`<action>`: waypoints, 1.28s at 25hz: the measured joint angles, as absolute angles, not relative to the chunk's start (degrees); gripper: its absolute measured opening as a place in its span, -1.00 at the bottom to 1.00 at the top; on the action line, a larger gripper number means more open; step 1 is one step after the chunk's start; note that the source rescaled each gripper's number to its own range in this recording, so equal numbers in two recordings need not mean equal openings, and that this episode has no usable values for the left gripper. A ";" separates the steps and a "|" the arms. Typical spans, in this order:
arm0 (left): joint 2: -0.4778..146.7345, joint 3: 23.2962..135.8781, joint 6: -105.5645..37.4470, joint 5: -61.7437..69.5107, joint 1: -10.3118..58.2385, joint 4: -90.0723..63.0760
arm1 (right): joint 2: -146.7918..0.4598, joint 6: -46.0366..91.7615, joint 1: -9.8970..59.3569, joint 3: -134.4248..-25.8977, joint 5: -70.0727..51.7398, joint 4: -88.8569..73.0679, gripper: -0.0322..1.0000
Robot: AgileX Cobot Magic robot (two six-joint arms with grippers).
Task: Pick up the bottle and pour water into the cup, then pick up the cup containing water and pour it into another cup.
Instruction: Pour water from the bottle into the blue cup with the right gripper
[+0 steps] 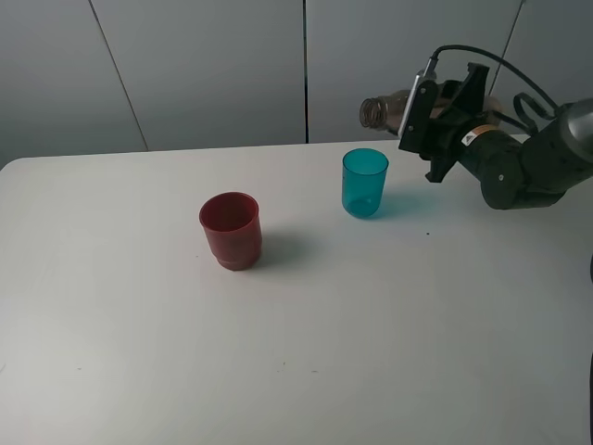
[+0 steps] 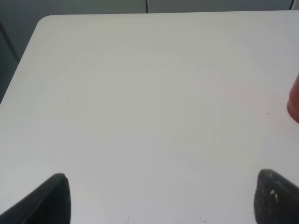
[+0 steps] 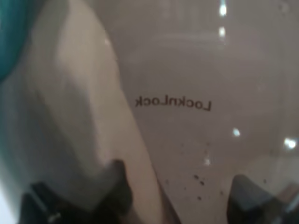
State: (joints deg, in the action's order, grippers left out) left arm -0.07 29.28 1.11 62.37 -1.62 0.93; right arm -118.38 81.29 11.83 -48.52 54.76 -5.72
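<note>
Though blurred, claw (image 3: 180,193) seemingly tight on bottle (image 1: 375,110)

Bare table (image 1: 139,352) across lower and left frame; dark red cup (image 1: 231,230) at centre, teal tumbler (image 1: 365,183) to its upper right, gap between; bottle (image 1: 380,110) tipped above tumbler

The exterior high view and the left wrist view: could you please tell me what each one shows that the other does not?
Only the exterior high view shows the teal cup and the bottle, which is held tipped sideways in the air with its mouth near that cup. Only the left wrist view shows the left claw, its fingers wide apart above the table. Both show the table and the red cup, though the wrist view catches only a sliver of the cup at the frame's edge.
</note>
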 joint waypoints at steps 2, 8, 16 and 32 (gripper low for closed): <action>-0.07 29.28 1.11 62.37 -1.62 0.93 | -118.38 83.20 11.83 -48.52 54.53 -6.65 -0.94; -0.07 29.28 1.11 62.37 -1.62 0.93 | -118.38 87.59 11.83 -48.52 54.53 -7.94 -0.94; -0.07 29.28 1.11 62.37 -1.62 0.93 | -118.38 89.05 11.83 -48.52 54.53 -8.30 -0.94; -0.07 29.28 1.11 62.37 -1.62 0.93 | -118.38 94.95 10.99 -48.41 54.43 -8.42 -0.94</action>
State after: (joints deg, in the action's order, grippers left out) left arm -0.07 29.28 1.11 62.37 -1.62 0.93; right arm -118.38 94.95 10.99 -48.41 54.43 -8.42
